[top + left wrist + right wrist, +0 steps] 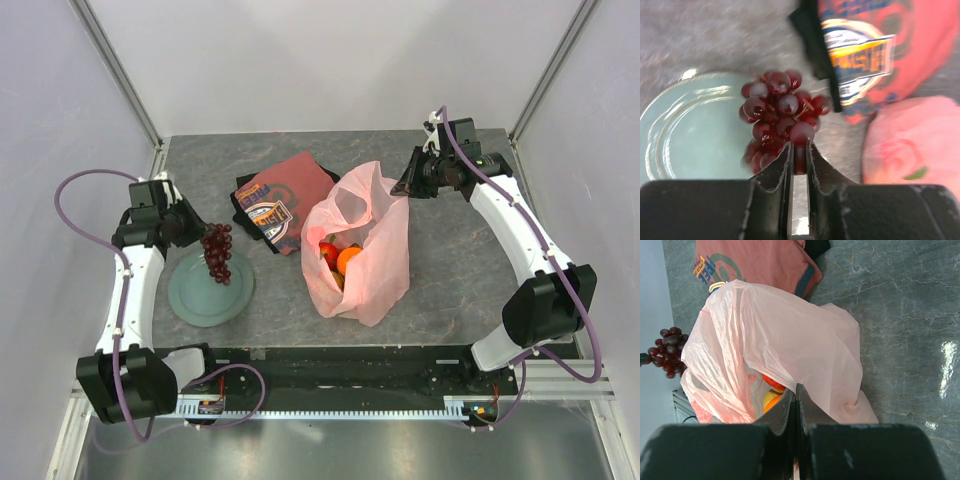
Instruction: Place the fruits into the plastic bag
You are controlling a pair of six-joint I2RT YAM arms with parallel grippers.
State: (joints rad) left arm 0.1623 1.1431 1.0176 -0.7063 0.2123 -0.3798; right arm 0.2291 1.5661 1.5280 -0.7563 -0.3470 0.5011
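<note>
your left end effector (799,150) pinches dark purple grapes (782,112) over the round green plate's (685,135) edge. your right end effector (796,395) pinches the crinkly pink plastic bag (790,340).

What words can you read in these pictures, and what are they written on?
"REL": blue letters on the red printed cloth, right wrist view; rest of it unclear.
Badge on the same cloth, left wrist and top views: too blurred to read.
No writing shows on the pink bag, plate or grapes.
</note>
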